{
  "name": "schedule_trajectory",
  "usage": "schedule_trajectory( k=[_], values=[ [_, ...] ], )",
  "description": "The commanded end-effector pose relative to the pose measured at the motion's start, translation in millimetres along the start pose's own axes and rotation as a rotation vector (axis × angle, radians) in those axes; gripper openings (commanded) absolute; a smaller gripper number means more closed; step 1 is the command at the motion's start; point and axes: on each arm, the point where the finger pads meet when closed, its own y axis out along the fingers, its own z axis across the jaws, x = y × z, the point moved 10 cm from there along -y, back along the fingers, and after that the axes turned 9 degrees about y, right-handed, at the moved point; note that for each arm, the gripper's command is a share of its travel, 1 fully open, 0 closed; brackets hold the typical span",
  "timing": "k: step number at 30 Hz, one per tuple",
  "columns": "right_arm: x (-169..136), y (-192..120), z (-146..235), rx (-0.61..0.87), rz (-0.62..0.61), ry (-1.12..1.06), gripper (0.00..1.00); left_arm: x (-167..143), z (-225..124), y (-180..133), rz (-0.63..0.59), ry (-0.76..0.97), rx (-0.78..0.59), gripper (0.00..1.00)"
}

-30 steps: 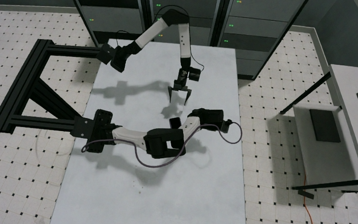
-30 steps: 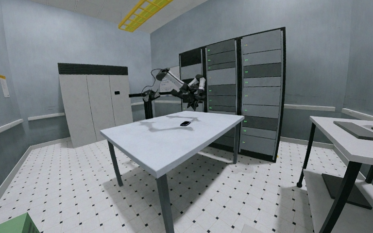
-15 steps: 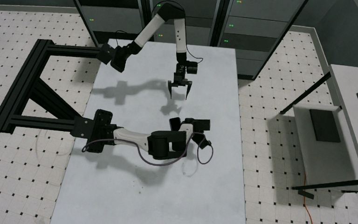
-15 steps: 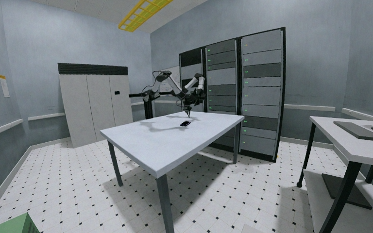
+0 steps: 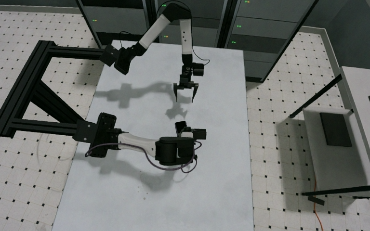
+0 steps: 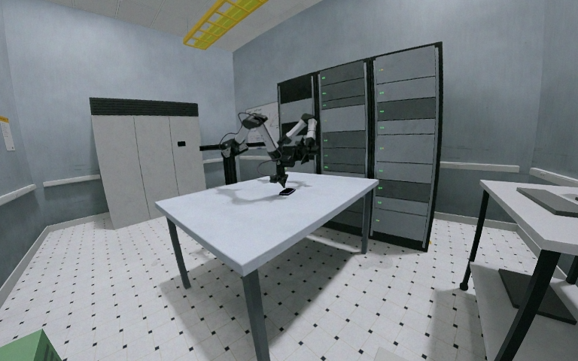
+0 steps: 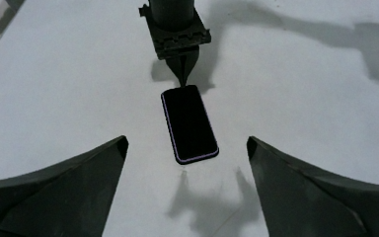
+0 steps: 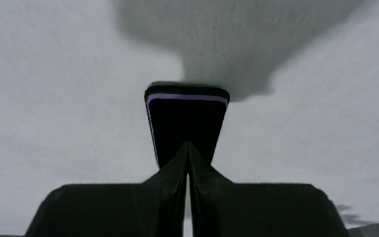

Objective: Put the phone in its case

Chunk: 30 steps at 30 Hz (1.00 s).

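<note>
The right gripper (image 6: pixel 284 186) (image 7: pixel 182 86) (image 8: pixel 188 143) is closed on nothing, pointing down with its tips at one short end of the phone (image 5: pixel 180 125) (image 6: pixel 287 192) (image 7: pixel 189 123) (image 8: pixel 188 118); whether they touch it I cannot tell. The phone lies flat, screen up, well inside the edges of the table (image 5: pixel 218 176) (image 6: pixel 255 229) (image 7: pixel 74 99) (image 8: pixel 74 123). The left gripper (image 5: pixel 184 102) (image 6: pixel 303 162) (image 7: pixel 187 138), wide open and holding nothing, hangs between the phone and the table edge beside the server racks (image 5: pixel 259 40) (image 6: pixel 439 127).

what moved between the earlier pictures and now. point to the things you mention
The right gripper (image 6: pixel 284 186) (image 7: pixel 182 86) (image 8: pixel 188 143) came in and down over the phone (image 5: pixel 180 127) (image 6: pixel 287 192) (image 7: pixel 189 124) (image 8: pixel 188 120); the left gripper (image 5: pixel 184 101) (image 7: pixel 187 138) drew slightly back from it. Nothing was visibly grasped or released. The phone stayed put.
</note>
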Motion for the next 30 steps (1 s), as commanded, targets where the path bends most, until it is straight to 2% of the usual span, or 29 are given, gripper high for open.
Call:
schedule_trajectory(
  k=[1, 3, 22, 30],
  values=[
    [0, 5, -2, -0.019, 0.003, 0.035, 0.12, 7, 13, -8, -0.003, 0.036, 0.044, 1.0],
    [4, 0, 3, -0.001, 0.001, 0.046, 0.37, 7, 13, -8, -0.003, 0.036, 0.044, 1.0],
    [1, 32, 3, -0.002, 0.01, 0.037, 0.37, 7, 13, -8, -0.003, 0.036, 0.043, 1.0],
    [1, 37, 2, -0.003, 0.003, 0.036, 0.37, 7, 13, -8, -0.003, 0.036, 0.044, 1.0]
  ],
)
